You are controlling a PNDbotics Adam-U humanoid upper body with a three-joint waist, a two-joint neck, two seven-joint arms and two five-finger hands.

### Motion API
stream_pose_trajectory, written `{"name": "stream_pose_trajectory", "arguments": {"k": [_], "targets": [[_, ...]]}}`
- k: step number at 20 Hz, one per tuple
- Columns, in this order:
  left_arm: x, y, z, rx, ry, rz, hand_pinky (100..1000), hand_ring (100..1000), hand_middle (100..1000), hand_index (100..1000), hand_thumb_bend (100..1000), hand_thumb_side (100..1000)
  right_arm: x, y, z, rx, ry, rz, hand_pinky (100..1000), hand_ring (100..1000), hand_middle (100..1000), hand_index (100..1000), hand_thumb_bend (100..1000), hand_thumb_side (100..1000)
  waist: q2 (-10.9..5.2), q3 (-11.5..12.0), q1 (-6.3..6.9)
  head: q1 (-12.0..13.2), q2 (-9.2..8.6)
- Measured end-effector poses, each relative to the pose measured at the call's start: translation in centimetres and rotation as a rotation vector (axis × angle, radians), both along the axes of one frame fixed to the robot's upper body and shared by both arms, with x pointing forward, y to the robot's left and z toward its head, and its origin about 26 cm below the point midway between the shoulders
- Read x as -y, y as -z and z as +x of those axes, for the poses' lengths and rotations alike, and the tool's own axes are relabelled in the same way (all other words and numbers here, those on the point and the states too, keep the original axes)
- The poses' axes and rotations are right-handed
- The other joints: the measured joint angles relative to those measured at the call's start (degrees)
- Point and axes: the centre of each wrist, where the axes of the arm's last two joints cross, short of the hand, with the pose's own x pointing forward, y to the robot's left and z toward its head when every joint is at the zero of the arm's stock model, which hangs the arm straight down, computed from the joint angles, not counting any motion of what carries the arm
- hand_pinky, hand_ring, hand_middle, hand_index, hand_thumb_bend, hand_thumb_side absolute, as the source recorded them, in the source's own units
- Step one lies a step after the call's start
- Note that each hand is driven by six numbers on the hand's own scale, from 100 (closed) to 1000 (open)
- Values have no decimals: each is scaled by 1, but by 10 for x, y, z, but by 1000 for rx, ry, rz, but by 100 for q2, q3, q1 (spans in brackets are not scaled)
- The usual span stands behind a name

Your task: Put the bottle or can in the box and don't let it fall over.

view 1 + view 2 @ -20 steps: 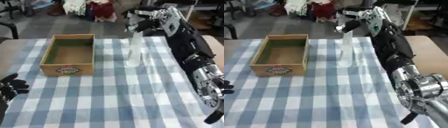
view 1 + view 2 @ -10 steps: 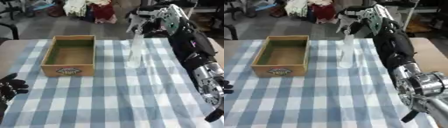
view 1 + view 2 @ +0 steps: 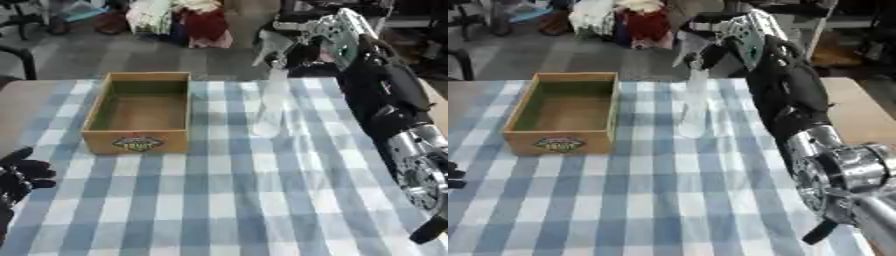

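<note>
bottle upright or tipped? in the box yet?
Upright, not in the box. The clear bottle stands on the checked tablecloth, right of the empty cardboard box; the right hand is at its top.

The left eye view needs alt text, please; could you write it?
The robot's right hand grips a clear bottle standing upright on a blue checked tablecloth, right of an open wooden box. Its left hand rests at the lower left.

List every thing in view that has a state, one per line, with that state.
Clear plastic bottle: upright on the checked tablecloth, right of the box, not in it.
Cardboard box: open-topped, empty, upright.
Right hand: at the bottle's top, fingers closed, holding the bottle.
Left hand: idle at the lower left edge, fingers relaxed.
</note>
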Motion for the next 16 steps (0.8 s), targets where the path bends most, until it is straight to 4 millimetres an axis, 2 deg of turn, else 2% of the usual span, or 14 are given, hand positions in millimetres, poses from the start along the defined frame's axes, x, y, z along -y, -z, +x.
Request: {"name": "stream_pose_trajectory", "arguments": {"k": [5,10,11,12,16], "targets": [[0,0,0,0,-2,-1,695,697,661,889,184,1000,0,-1,0,19,-8,-19,360,309,184,219,100,100,-3,7,-3,-5,0],[0,0,0,0,-5,-2,695,697,660,889,184,1000,1,1,0,61,-13,7,226,187,100,158,100,101,-3,8,-18,-10,0],[0,0,0,-1,-5,-2,695,697,660,889,184,1000,1,1,0,74,-13,17,124,100,100,116,100,149,-3,8,-19,-13,0],[0,0,0,-1,-6,-2,695,697,660,889,184,1000,1,2,0,88,-14,30,100,100,100,109,100,100,-3,8,-19,-19,0],[0,0,0,-1,-7,-2,694,697,659,889,184,1000,1,3,-1,139,-27,81,100,100,100,100,100,100,-3,8,-22,-26,0]]}}
